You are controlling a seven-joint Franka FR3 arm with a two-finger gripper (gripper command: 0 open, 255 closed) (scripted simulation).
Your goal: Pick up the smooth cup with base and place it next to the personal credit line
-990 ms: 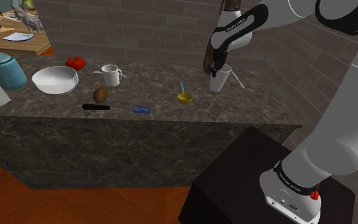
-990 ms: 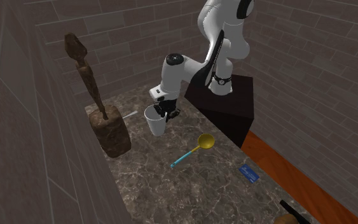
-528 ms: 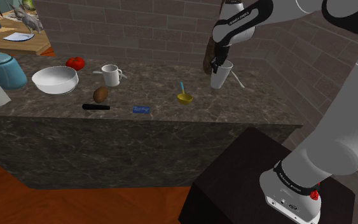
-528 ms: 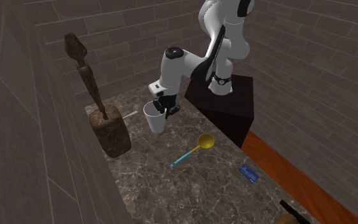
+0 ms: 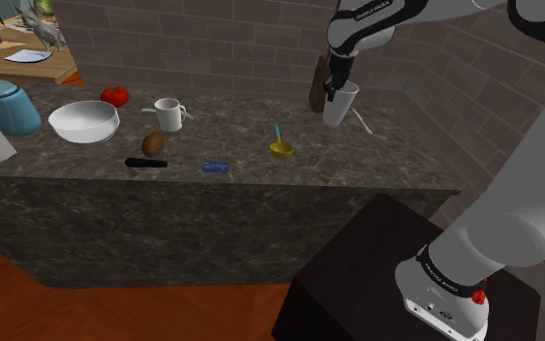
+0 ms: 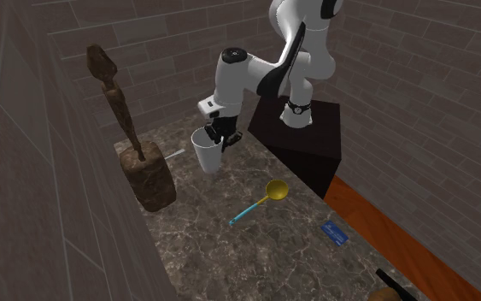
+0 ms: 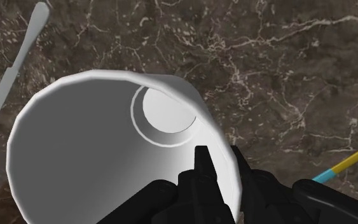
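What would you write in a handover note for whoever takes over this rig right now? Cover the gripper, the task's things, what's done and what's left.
Gripper: shut on the white cup, pinching its rim, one finger inside and one outside.
Cup: near the back wall by the brown statue; it looks raised just off the counter.
Blue card: lying flat near the counter's front edge, well apart from the cup.
Done: the grasp, probably the lift.
Left: carry the cup across, set it upright beside the card, release.
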